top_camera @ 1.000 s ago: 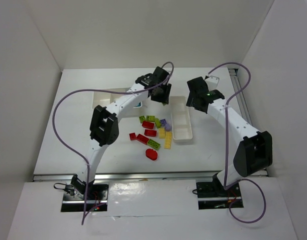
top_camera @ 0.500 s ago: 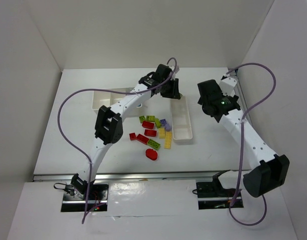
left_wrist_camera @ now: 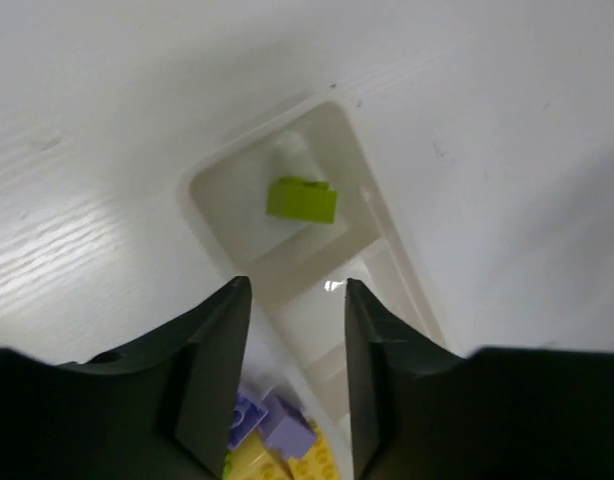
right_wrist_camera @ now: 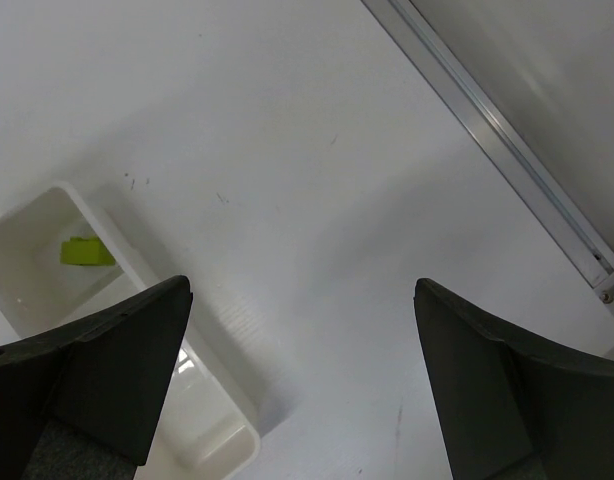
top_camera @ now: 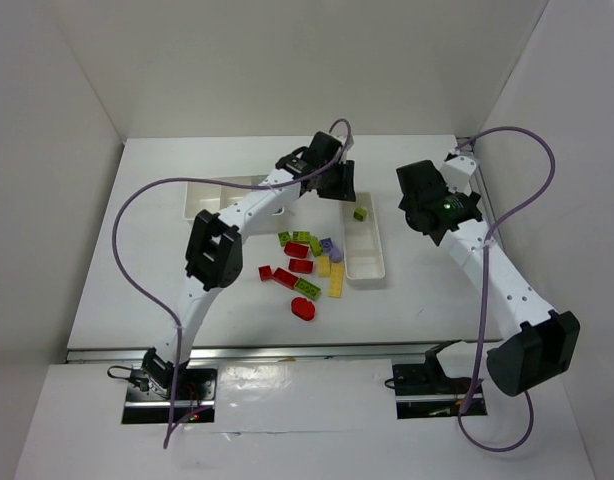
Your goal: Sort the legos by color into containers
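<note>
A lime green brick (top_camera: 359,213) lies alone in the far compartment of the narrow white tray (top_camera: 367,268). It also shows in the left wrist view (left_wrist_camera: 302,199) and the right wrist view (right_wrist_camera: 85,251). My left gripper (top_camera: 340,188) is open and empty, just above and left of the tray's far end (left_wrist_camera: 202,195). The rest of the legos (top_camera: 309,262), red, green, yellow and lilac, lie in a loose pile left of the tray, with the red oval piece (top_camera: 303,308) nearest me. My right gripper (top_camera: 423,203) is wide open and empty over bare table right of the tray.
The wider white tray (top_camera: 209,194) stands at the back left, partly hidden by my left arm. A metal rail (right_wrist_camera: 507,150) runs along the table's right edge. Lilac bricks (left_wrist_camera: 272,425) show between my left fingers.
My left gripper swung right to the narrow tray's far end, and a lime green brick now lies in that compartment. My right arm swung out to the right, then held still.
</note>
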